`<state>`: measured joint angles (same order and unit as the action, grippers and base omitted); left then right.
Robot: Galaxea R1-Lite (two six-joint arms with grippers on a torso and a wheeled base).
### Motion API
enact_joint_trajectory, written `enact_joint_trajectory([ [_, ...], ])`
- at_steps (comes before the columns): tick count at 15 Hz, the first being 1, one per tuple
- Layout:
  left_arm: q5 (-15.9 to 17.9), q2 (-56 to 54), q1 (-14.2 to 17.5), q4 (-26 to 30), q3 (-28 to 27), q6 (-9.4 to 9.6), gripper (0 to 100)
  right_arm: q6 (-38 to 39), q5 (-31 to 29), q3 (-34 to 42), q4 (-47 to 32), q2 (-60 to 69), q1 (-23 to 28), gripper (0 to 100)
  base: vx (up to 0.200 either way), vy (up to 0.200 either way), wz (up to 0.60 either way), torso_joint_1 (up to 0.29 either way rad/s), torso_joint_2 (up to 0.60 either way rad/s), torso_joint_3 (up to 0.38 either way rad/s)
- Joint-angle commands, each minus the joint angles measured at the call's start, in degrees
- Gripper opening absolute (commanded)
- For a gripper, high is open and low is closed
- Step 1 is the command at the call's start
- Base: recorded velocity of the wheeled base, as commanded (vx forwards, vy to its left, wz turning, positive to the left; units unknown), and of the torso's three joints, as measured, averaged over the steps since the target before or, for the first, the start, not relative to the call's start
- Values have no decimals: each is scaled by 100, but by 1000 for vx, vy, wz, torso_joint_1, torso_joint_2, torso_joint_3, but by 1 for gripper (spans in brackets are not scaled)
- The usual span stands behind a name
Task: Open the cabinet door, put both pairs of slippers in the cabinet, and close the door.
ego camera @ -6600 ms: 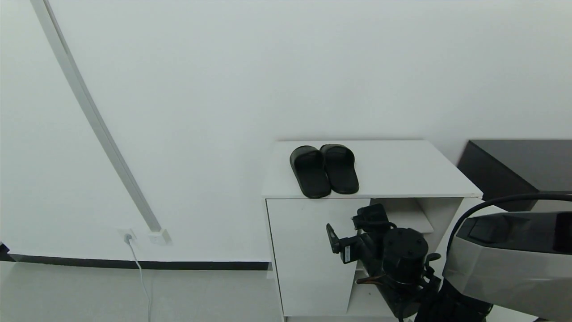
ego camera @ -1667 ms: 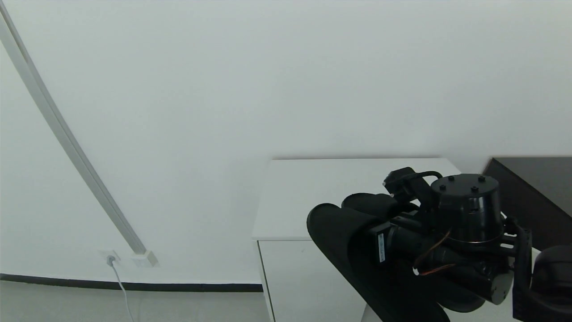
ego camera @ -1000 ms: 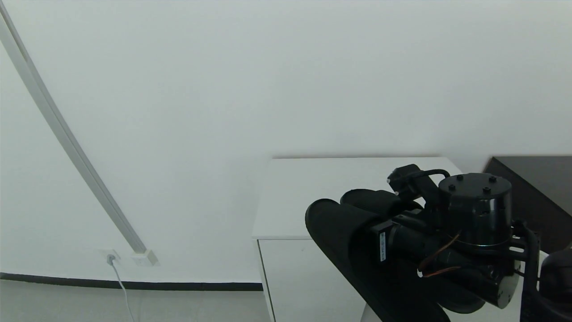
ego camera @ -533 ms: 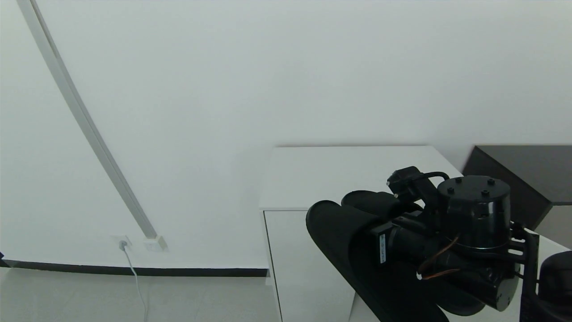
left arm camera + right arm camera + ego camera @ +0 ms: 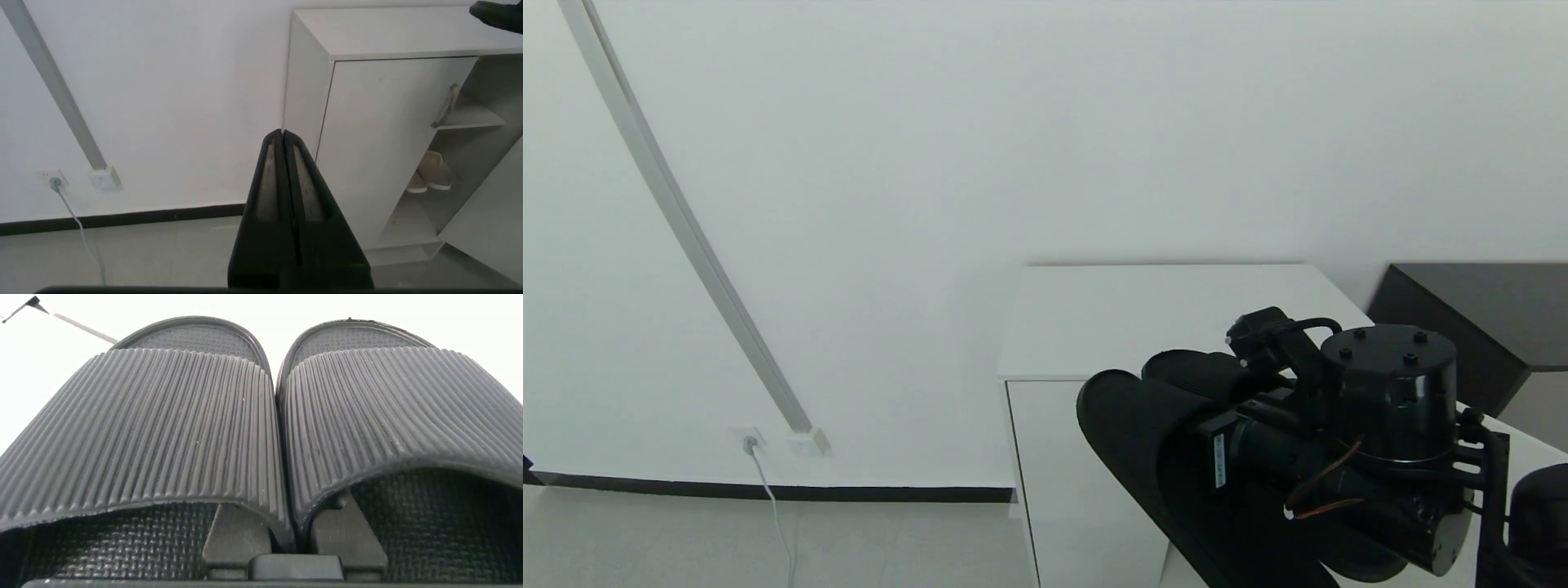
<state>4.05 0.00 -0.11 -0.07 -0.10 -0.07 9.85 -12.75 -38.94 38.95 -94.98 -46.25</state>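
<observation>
Black slippers (image 5: pixel 1143 433) that had sat on the cabinet (image 5: pixel 1143 318) top some seconds before were now off it, held in the air just in front of its upper edge. The right gripper (image 5: pixel 284 532) was clamped on the pair, its fingers (image 5: pixel 235 536) running under the ribbed straps where the two slippers met side by side. The left gripper (image 5: pixel 284 192) hung lower and well apart from the cabinet, pressed shut with nothing in it. Beside the closed door panel with its handle (image 5: pixel 445 104), the cabinet's right compartment stood exposed, and a light pair of slippers (image 5: pixel 433 170) leaned on end there, below a shelf (image 5: pixel 467 117).
</observation>
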Motion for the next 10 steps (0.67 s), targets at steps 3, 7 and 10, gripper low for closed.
enact_joint_trajectory([
  [3,0,9,2,-1,1,-1,0,-1,1,0,-1,-38,-33,0,0,0,0,0,0,0],
  [7,-9,0,2,-1,1,-10,0,-1,1,0,-1,-38,-33,0,0,0,0,0,0,0],
  [10,-9,9,2,-1,1,-10,0,-1,1,0,7,-21,-77,0,0,-133,0,2,3,2],
])
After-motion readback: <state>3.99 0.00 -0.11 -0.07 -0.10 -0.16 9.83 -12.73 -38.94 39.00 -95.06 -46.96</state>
